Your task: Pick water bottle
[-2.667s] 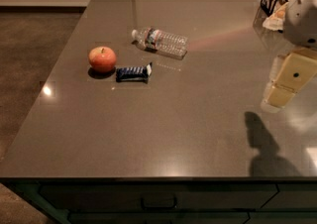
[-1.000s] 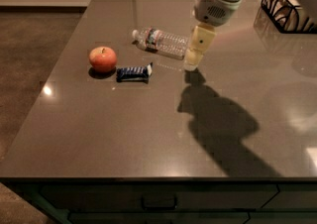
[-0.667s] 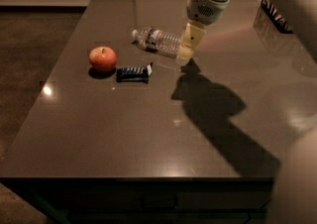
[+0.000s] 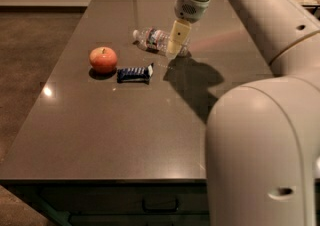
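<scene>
Dark table – robot arm reaching in, far right of apple. Gripper right of apple, over water bottle body – grip state unclear. Bottle lying beyond-right of apple. Snack bar just right of apple.

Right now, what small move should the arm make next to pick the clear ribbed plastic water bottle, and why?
Probably shift the gripper slightly toward the white cap, then lower: the clear ribbed plastic water bottle lies sideways on the dark table, with the gripper over its bottom end.
</scene>
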